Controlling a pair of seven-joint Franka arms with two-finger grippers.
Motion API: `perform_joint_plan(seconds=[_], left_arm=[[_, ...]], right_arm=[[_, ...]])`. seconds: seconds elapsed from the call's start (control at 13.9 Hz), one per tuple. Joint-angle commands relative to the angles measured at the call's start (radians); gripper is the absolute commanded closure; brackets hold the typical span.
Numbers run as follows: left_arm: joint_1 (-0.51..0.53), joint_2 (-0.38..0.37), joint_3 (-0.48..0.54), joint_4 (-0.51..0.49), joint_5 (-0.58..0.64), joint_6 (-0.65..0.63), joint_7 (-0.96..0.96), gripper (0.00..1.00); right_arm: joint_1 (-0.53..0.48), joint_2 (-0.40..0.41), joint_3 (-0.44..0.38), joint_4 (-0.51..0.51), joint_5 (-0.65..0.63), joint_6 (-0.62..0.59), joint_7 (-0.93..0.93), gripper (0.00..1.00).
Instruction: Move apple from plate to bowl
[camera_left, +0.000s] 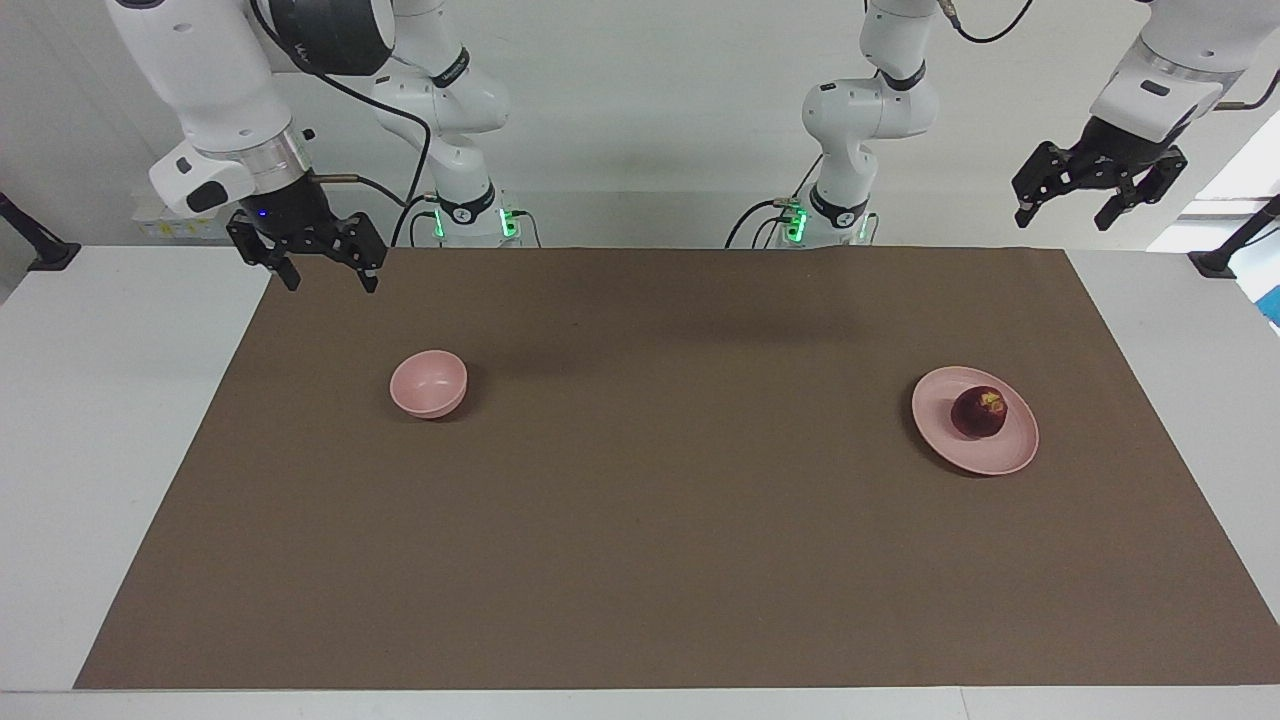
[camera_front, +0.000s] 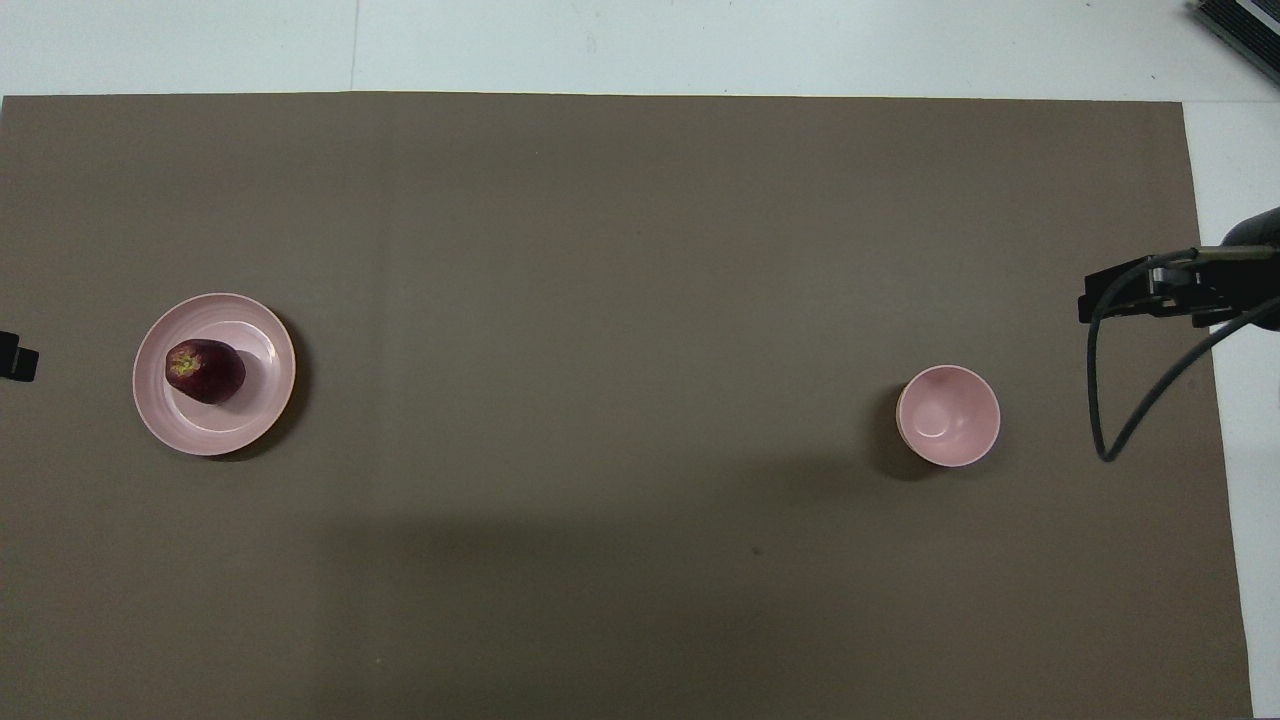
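1. My left gripper (camera_left: 1090, 192) hangs high in the air at its own end of the table, over the plate's side of the mat. Its fingers are spread wide and carry nothing.

2. From that gripper the apple (camera_left: 979, 412) lies well below, at about the same distance from the robots. I judge this the relation that matters: the reach is mainly down, with hardly any shift forward.

3. The apple sits on the plate (camera_left: 1012, 455), near the plate's centre. Its yellowish stem patch faces up and slightly toward the left arm's end. It is roundish, with no strong long axis, so I see little reason to turn the wrist for it.

4. My right gripper (camera_left: 320, 270) waits over the mat at the right arm's end, fingers also open and empty. The bowl (camera_left: 428, 383) stands near it, a little nearer to the robots, upright and empty.

5. Plate and bowl are well apart, at about the same depth on the table. The left arm is clearly the nearer one to the apple; the right arm is nearer the bowl. I judge the pick belongs to the left arm, with a long carry across.

6. Nothing is grasped yet; the apple is untouched.
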Motion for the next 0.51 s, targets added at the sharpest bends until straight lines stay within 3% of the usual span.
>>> perform_joint_plan(seconds=[0.0,0.29,0.43], left_arm=[[0.001,-0.023,0.001,-0.068,-0.009,0.083,0.024,0.0],[0.027,-0.021,0.007,-0.149,-0.011,0.173,0.135,0.0],[0.03,-0.021,0.007,-0.259,-0.011,0.308,0.153,0.0]], right_arm=[[-0.012,-0.021,0.007,-0.024,0.023,0.007,0.017,0.0],[-0.012,-0.021,0.007,-0.024,0.023,0.007,0.017,0.0],[-0.012,-0.021,0.007,-0.024,0.023,0.007,0.017,0.0]])
